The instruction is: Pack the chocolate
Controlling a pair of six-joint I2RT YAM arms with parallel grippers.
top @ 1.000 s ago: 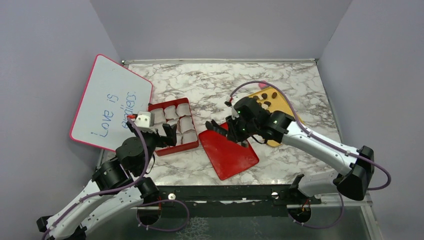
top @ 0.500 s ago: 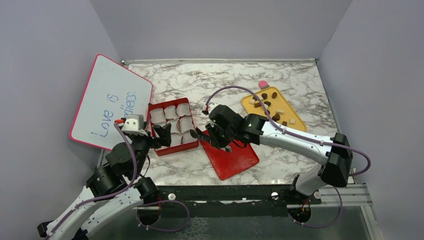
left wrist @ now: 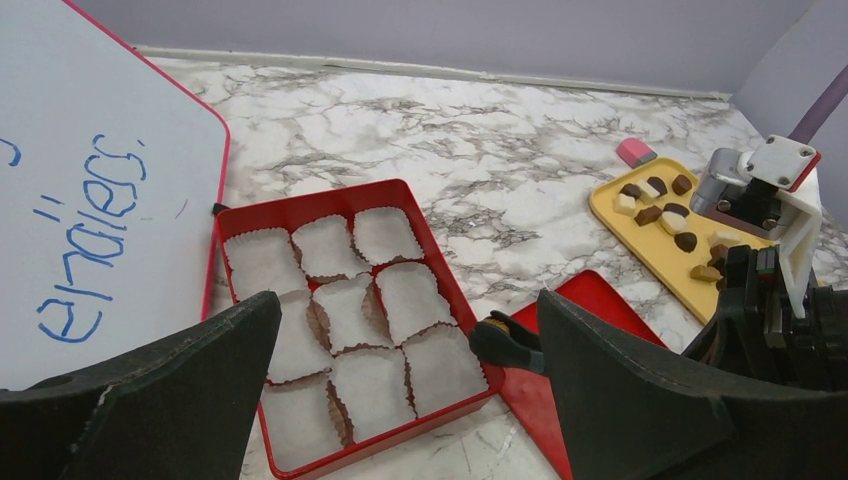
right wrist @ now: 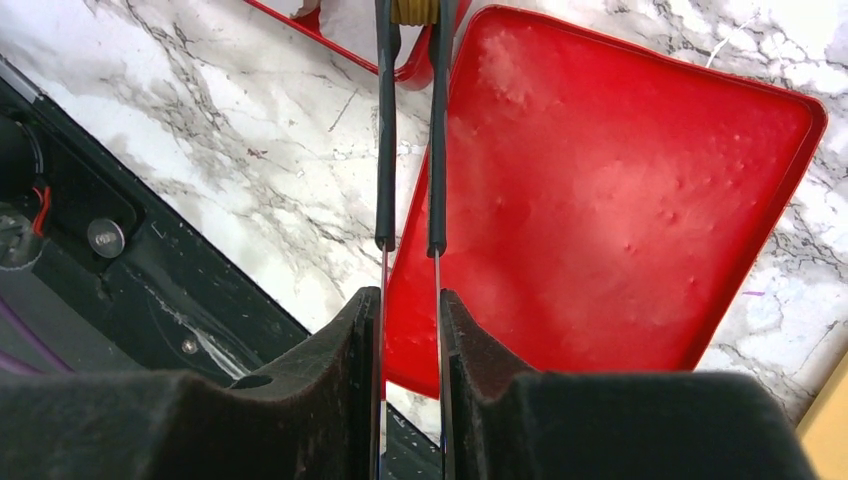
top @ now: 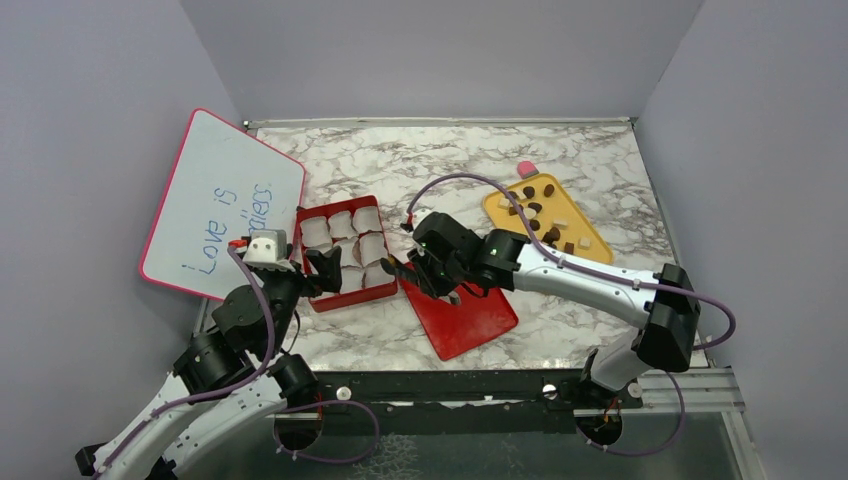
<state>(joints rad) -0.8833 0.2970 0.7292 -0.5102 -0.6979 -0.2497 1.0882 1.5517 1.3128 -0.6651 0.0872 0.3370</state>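
**Clearances.** The red box (left wrist: 312,199) of white paper cups (left wrist: 345,305) lies directly ahead of the left end effector (left wrist: 410,400), with its near rim just beyond the fingertips. The whiteboard (left wrist: 90,200) stands to that end effector's left, its pink edge just beside the box's far corner. The red lid (right wrist: 620,200) lies flat beneath the right end effector (right wrist: 408,330), one corner near the box wall. Open marble counter (top: 420,170) extends beyond both end effectors to the back wall. The yellow tray (top: 590,238) sits behind the right end effector, toward the right wall. A pink block (top: 527,169) lies just past the tray's far corner.

**End effectors.**
- **Left:** the fingers are spread wide, holding and touching nothing.
- **Right:** it is closed narrow on tongs (right wrist: 437,150), which project forward past the lid's edge to the box's near right corner.

The tong tips pinch a tan chocolate (right wrist: 413,10) at the box rim; contact with the rim cannot be determined. The loose chocolate (left wrist: 665,215), mostly dark brown, lies on the yellow tray, well apart from the tips.
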